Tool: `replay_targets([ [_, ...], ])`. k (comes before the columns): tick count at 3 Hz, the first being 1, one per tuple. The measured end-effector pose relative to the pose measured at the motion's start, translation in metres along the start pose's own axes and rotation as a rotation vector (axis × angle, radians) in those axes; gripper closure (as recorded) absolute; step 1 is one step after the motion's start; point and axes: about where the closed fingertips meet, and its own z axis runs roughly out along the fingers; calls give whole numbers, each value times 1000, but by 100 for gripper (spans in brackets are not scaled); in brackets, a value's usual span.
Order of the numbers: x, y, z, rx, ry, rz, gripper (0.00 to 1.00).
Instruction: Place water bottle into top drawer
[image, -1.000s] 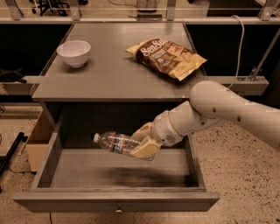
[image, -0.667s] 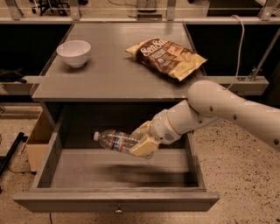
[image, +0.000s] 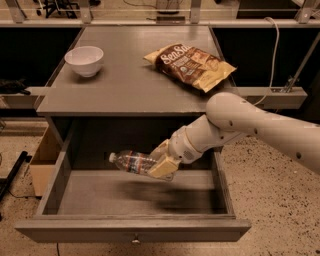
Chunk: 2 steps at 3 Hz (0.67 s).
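Observation:
The water bottle is a small clear plastic bottle with a white cap and a coloured label band. It lies on its side in the air, cap to the left, above the floor of the open top drawer. My gripper is shut on the bottle's right end and holds it inside the drawer's opening, below the table top. The drawer is pulled far out, with a small metal knob at the centre of its front panel.
A white bowl stands at the back left of the grey table. A brown chip bag lies at the back right. A cardboard box sits on the floor to the left of the drawer.
The gripper and the bottle have barely moved; the bottle stays at about the same height above the drawer floor.

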Motion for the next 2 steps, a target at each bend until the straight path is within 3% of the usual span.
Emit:
replay_targets([
  [2, 19, -1, 9, 1, 4, 41, 100],
])
